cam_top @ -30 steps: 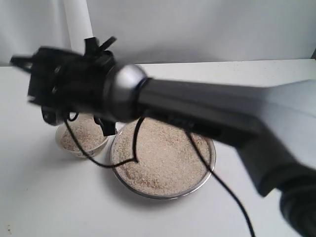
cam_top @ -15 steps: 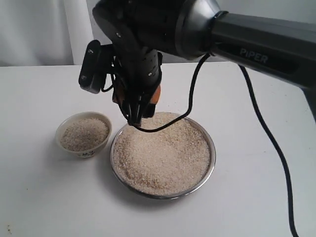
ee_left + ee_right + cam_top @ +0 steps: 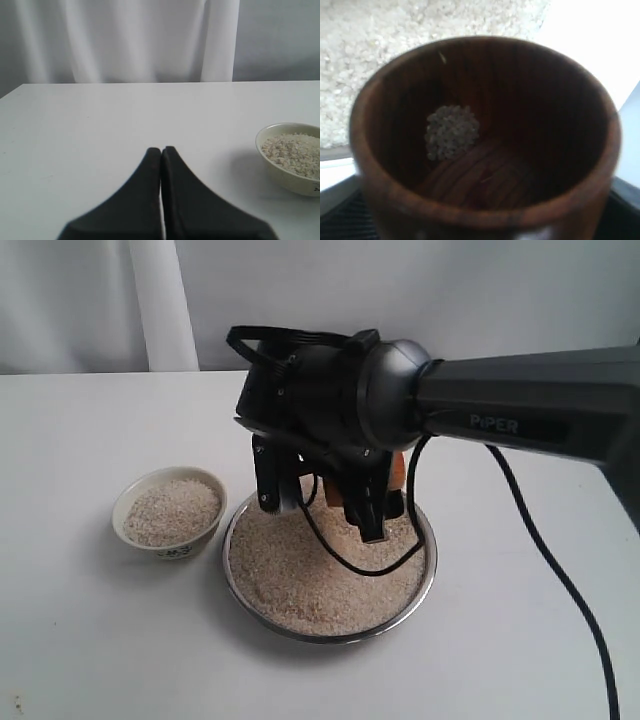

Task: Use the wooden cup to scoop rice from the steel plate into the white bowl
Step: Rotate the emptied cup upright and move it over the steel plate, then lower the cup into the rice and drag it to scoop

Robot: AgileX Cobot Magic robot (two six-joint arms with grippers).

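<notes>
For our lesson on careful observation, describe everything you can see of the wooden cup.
The wooden cup is a round, handleless tumbler of reddish-brown wood with visible grain and a thick rim, dark inside. It is nearly empty: only a small clump of rice lies inside. The right gripper holds it in its jaws over the rice-filled steel plate, largely hidden in the exterior view. Whether it touches the plate's rice cannot be told.

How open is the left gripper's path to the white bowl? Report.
Probably yes: only bare table lies between the shut left gripper and the white bowl; the right gripper is over the steel plate.
</notes>
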